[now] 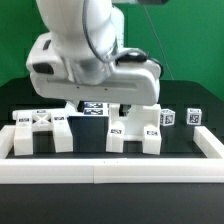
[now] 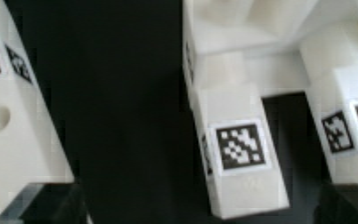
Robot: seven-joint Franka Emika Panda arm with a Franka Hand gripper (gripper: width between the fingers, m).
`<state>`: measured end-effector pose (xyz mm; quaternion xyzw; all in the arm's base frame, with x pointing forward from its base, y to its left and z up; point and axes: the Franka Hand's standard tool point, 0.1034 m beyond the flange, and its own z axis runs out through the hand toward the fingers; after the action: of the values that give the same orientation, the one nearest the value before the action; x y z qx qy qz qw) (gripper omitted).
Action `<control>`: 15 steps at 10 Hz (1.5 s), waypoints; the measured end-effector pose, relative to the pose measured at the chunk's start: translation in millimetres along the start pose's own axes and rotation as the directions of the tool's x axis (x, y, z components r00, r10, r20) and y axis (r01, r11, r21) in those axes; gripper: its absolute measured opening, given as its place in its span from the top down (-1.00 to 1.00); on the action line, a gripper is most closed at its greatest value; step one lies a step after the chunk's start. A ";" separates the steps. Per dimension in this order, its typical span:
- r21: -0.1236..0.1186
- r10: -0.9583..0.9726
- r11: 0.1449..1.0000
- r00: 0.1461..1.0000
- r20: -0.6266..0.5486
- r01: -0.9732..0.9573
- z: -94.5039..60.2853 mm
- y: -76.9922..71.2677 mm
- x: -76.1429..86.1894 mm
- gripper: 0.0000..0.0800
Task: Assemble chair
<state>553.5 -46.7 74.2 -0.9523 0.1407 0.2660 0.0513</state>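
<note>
The chair is in loose white parts with black-and-white tags. A wide blocky part sits at the exterior view's left, and a legged part stands in the middle. Two small tagged cubes are at the right. My gripper hangs low at the middle part, with its fingers mostly hidden by the hand. In the wrist view a long tagged post runs under my gripper. The jaws stand open, and a dark finger shows at the corner. Nothing is held.
A long low white border rail runs along the front and up both sides. The marker board lies flat behind the parts. A part with a round hole and another tagged part flank the post.
</note>
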 end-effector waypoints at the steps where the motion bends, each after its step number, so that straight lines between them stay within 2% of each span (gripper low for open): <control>1: 0.006 -0.012 1.000 0.997 -0.076 0.012 -9.0 3.3 7.4 -0.62; 2: 0.012 -0.010 1.000 0.994 -0.110 0.012 -14.6 5.5 7.8 -0.62; 3: 0.014 0.001 1.000 0.981 -0.194 0.001 -20.6 3.8 15.6 -0.62; 4: 0.015 0.009 1.000 0.963 -0.270 -0.005 -22.8 -1.8 16.7 -0.62; 7: 0.009 -0.007 1.000 0.946 -0.324 0.010 -20.8 1.2 17.6 -0.62; 10: -0.056 -0.230 0.973 0.911 -0.342 0.225 -30.4 24.0 15.8 -0.62; 11: -0.068 -0.283 0.959 0.898 -0.338 0.276 -30.1 34.2 13.3 -0.62; 13: -0.082 -0.310 0.950 0.880 -0.359 0.301 -29.8 47.7 10.3 -0.62; 15: -0.083 -0.312 0.949 0.881 -0.356 0.303 -28.5 46.8 10.8 -0.62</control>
<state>562.5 -98.8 91.8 -0.9957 -0.0085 0.0749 0.0540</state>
